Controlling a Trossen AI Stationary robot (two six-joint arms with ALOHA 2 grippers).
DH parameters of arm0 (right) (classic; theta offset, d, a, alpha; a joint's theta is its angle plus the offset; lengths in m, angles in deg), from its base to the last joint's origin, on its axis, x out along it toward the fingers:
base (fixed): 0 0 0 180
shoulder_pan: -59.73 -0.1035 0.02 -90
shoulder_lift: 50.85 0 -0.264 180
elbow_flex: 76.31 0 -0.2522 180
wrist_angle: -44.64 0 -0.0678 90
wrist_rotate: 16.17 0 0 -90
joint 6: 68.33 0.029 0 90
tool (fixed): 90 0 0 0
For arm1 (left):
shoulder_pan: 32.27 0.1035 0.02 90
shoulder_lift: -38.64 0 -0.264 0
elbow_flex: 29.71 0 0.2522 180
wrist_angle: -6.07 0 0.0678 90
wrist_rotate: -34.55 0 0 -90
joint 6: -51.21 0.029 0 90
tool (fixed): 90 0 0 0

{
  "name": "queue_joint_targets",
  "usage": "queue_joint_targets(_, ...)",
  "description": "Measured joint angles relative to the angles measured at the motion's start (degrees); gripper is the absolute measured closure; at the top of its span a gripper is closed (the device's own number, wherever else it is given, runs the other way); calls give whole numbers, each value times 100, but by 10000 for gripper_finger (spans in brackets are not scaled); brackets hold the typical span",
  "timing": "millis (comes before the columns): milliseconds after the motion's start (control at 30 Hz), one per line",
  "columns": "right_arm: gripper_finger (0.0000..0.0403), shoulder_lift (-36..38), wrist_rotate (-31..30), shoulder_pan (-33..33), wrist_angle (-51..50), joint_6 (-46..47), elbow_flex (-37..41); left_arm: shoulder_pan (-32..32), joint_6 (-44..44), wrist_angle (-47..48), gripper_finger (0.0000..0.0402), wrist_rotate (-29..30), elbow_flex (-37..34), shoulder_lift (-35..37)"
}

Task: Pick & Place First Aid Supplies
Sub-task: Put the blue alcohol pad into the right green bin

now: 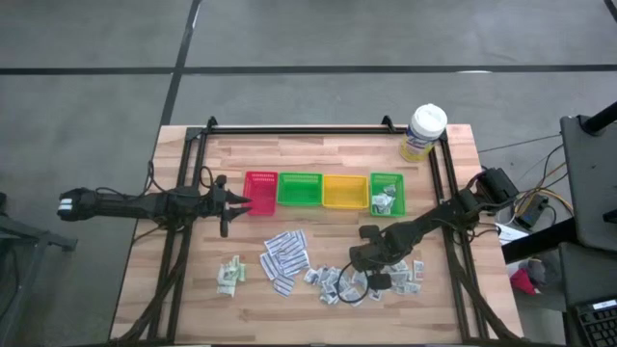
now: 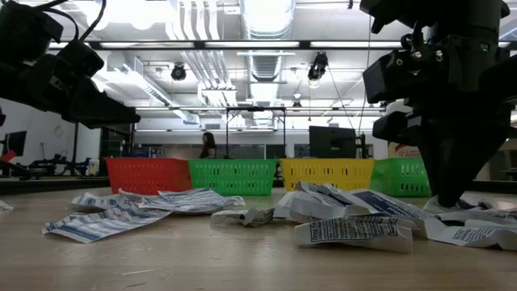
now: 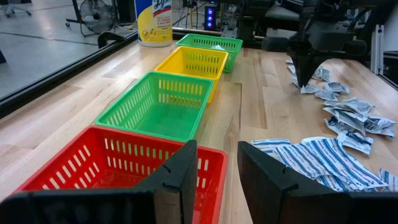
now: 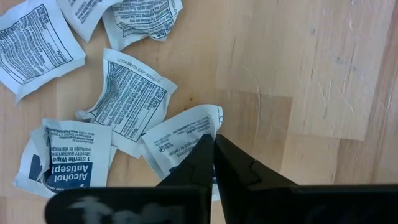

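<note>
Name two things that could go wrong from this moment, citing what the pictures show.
1. The right claw has shut on only the edge of a small crumpled white paper packet, so it may slip out on lifting.
2. Neighbouring white printed packets touch and overlap it, so one could drag along or scatter.

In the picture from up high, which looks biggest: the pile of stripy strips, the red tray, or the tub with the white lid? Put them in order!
1. The pile of stripy strips covers the most table.
2. The red tray comes next.
3. The tub looks about as big as the tray, though it stands tall, so the top-down view mostly shows its lid.
</note>
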Motion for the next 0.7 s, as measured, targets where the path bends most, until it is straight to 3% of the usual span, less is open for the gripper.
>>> queue_joint_targets(467, 393, 0, 2, 0, 22, 0, -4, 0, -2, 0, 289, 0, 0, -1)
queue_joint_targets(700, 362, 0, 2, 0, 44, -2, -4, 0, -2, 0, 289, -2, 0, 1)
